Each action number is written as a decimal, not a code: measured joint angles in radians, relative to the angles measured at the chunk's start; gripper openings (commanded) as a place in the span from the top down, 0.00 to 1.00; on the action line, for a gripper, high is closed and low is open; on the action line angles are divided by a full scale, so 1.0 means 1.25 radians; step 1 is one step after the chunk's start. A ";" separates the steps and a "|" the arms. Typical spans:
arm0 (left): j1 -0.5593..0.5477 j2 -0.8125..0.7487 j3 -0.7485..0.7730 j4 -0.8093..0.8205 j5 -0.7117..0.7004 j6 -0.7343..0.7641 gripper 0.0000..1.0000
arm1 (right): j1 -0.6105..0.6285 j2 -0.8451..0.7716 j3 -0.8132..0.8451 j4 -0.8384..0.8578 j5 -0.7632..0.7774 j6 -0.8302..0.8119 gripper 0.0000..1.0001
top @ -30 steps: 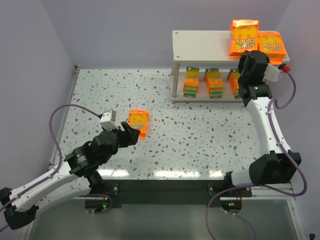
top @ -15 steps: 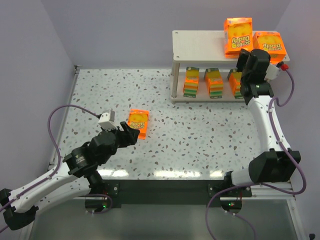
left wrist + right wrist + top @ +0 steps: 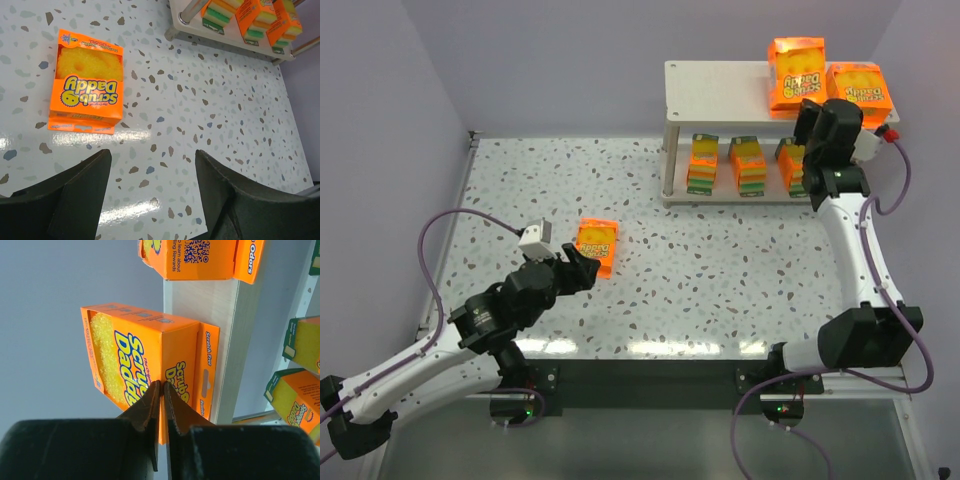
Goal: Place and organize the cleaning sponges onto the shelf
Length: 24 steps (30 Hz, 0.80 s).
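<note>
One orange sponge pack (image 3: 596,245) lies flat on the speckled table, seen closer in the left wrist view (image 3: 88,82). My left gripper (image 3: 578,268) (image 3: 152,155) hovers open just short of it, nothing between its fingers. The pale shelf (image 3: 720,80) stands at the far right. My right gripper (image 3: 807,112) (image 3: 161,384) is shut on the thin cardboard flap of an upright sponge pack (image 3: 796,73) (image 3: 145,360) standing at the top board's (image 3: 220,340) right part. Another pack (image 3: 858,85) (image 3: 200,257) lies beside it. Three packs (image 3: 747,163) stand on edge on the lower tier.
Lilac walls close in the table at the back and both sides. The shelf's legs (image 3: 186,12) rest on the table's far right. A purple cable (image 3: 455,225) loops from the left arm over the table's left part.
My right gripper has nudged its pack a little to the left along the top board. The left arm and the pack on the table have stayed put.
</note>
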 measured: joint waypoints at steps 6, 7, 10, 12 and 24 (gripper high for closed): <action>0.000 0.000 0.000 0.000 -0.001 -0.001 0.25 | 0.000 -0.024 0.000 -0.011 -0.001 -0.002 0.53; 0.000 0.000 0.000 0.000 -0.002 -0.001 0.25 | 0.000 -0.029 0.000 -0.010 -0.003 -0.001 0.50; 0.000 0.000 0.000 -0.002 -0.004 -0.001 0.23 | 0.000 -0.039 -0.001 -0.003 -0.015 -0.003 0.41; 0.000 0.000 0.000 -0.004 -0.010 -0.001 0.18 | 0.000 -0.048 -0.007 0.014 -0.024 -0.007 0.37; 0.166 0.145 -0.008 0.078 -0.051 0.088 0.50 | 0.000 -0.316 -0.254 0.125 -0.278 -0.230 0.34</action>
